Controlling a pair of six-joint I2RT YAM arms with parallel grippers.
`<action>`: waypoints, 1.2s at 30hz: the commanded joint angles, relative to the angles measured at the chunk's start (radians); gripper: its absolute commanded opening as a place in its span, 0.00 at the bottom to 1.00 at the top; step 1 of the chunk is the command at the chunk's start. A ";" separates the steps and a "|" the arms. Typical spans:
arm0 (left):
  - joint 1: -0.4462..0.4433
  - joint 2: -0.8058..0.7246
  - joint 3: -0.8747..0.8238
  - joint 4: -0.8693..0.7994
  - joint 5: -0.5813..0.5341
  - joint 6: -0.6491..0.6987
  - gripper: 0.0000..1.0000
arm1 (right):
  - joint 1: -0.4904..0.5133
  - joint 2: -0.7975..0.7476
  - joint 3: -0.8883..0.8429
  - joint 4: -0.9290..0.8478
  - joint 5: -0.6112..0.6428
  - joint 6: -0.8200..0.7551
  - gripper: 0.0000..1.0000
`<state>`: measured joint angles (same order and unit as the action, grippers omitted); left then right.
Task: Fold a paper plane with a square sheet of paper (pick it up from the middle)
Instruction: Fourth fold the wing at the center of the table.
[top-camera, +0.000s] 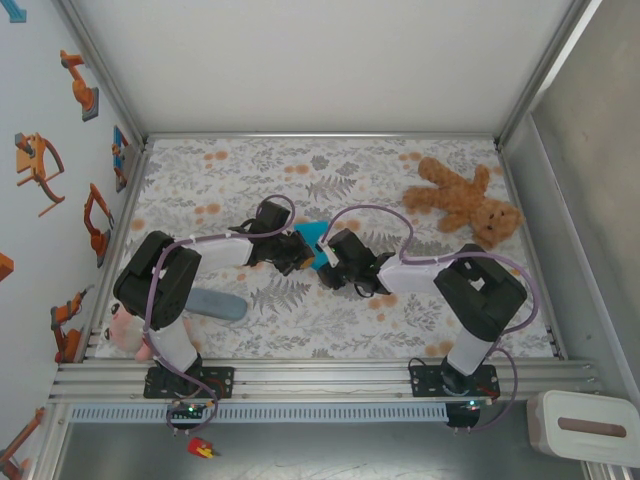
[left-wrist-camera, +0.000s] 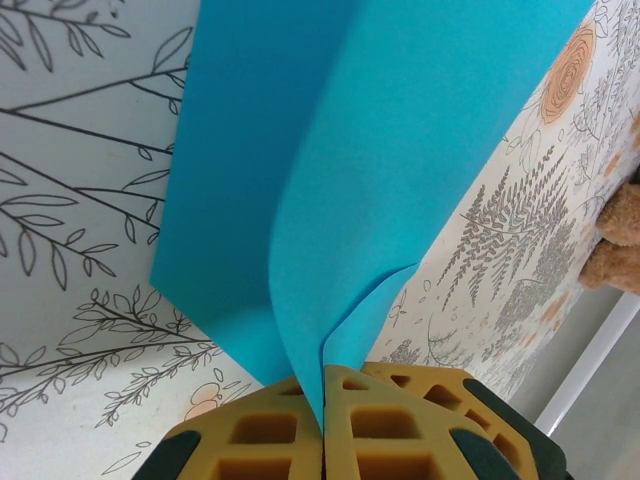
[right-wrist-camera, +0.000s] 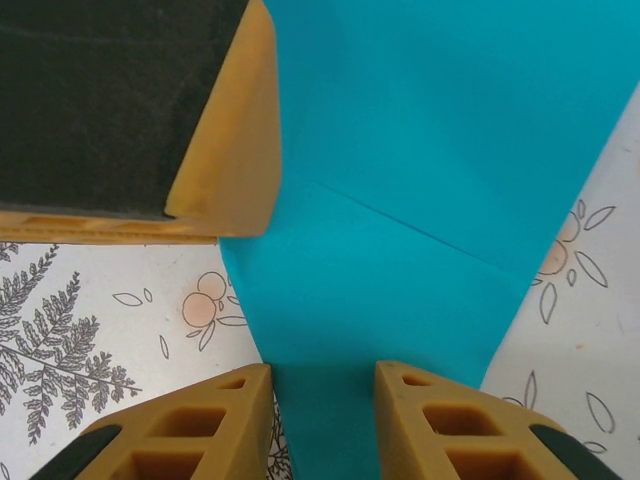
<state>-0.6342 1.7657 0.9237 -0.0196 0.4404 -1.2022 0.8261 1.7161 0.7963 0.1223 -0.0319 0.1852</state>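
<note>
The turquoise sheet of paper (top-camera: 312, 241) sits at the centre of the top view, creased. At the bottom of the left wrist view, the left gripper (left-wrist-camera: 322, 405) is clamped tight on its folded edge. The right gripper (right-wrist-camera: 322, 415) straddles the paper low in its own view, fingers apart and gripping nothing. This looks like mid-fold. The next move calls for those fingers to pinch squarely on the crease.

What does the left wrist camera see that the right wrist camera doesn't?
Left wrist: the left claw pinched shut on the paper, plus a bit of teddy. Right wrist: the right claw open, astride the paper, and a crease across the sheet. Both: blue paper over the leaf-print cloth.
</note>
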 joint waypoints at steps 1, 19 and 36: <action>-0.003 -0.043 0.028 -0.028 0.006 -0.009 0.06 | 0.011 0.007 0.024 0.022 0.030 -0.017 0.34; -0.001 -0.048 0.041 -0.073 -0.009 -0.012 0.07 | 0.030 -0.051 0.011 -0.003 0.072 -0.024 0.37; 0.005 -0.061 0.036 -0.062 0.001 -0.040 0.08 | 0.033 0.015 0.012 0.046 0.088 -0.029 0.37</action>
<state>-0.6342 1.7367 0.9382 -0.0685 0.4309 -1.2240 0.8528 1.7157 0.7963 0.1410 0.0223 0.1711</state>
